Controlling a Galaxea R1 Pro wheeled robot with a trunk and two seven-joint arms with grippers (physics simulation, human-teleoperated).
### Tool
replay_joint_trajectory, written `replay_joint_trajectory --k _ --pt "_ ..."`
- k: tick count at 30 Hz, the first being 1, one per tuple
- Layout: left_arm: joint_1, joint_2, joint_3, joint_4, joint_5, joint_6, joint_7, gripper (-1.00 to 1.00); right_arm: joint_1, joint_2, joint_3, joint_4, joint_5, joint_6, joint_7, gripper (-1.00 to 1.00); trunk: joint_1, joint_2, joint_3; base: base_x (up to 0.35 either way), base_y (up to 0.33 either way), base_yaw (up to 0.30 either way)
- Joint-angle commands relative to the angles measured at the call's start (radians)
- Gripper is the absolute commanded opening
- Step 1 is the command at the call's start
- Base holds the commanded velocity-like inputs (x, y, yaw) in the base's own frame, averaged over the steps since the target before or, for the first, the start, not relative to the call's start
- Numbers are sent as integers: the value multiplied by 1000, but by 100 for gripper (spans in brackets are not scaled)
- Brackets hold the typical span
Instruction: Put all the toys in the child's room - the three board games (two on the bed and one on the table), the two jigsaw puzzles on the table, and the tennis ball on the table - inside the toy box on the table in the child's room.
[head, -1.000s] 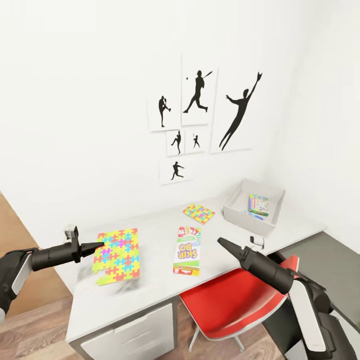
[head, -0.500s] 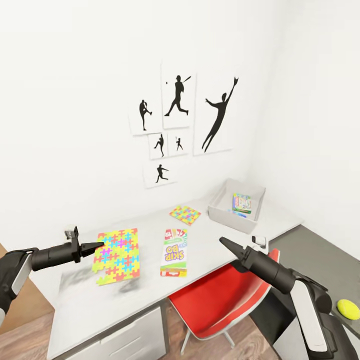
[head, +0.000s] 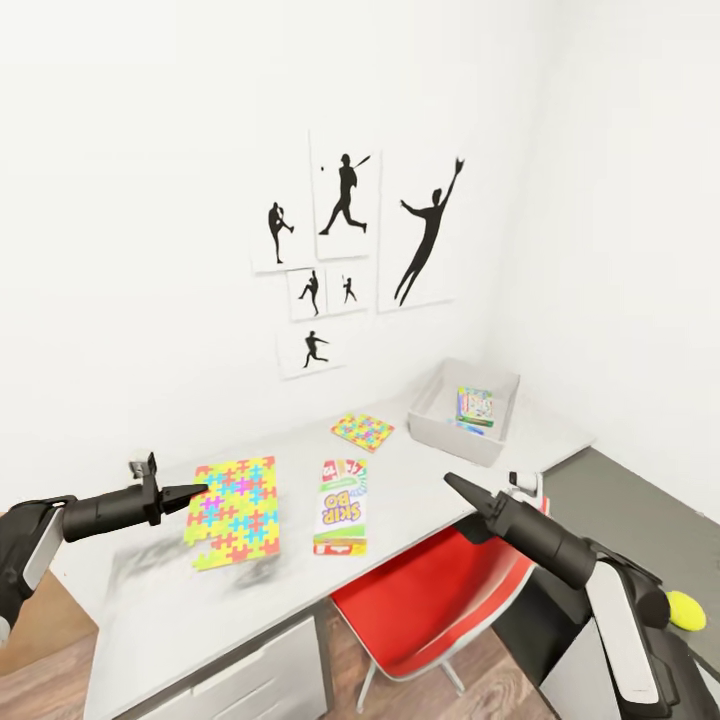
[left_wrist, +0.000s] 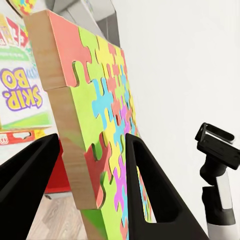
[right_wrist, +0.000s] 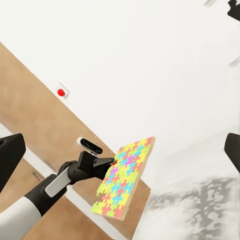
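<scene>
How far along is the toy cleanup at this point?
Early to midway. Done: the toy box already holds one colourful boxed toy. In hand: the left hand grips the large jigsaw puzzle, lifted off the table. Left: the small puzzle, the Skip-Bo game and the tennis ball, which is on the grey tabletop at the right.

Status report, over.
Left claw shut on big jigsaw puzzle, lifted. Right claw open, empty. Toy box beyond Skip-Bo game.
</scene>
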Motion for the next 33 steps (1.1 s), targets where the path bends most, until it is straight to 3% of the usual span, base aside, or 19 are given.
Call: replay_joint_trajectory --k 1,9,16,25,33 --pt "-1 1 1 0 2 9 -2 -100 -1 0 -4 0 -3 6 3 100 1 -2 -1 0 0 -194" --pt "1 1 7 0 4 6 -3 -100 -1 0 -13 1 -3 6 5 100 1 -2 8 0 -19 -205" --pt "1 0 11 0 6 2 -2 -100 -1 0 -15 1 -2 6 6 100 1 -2 16 0 -255 -196" --pt "1 0 9 0 6 0 -1 -100 -3 1 -25 4 9 0 -1 100 1 -2 17 0 -291 -23" --pt "1 0 9 0 4 0 -1 -100 -1 2 -41 2 3 5 1 100 1 -2 17 9 -65 0"
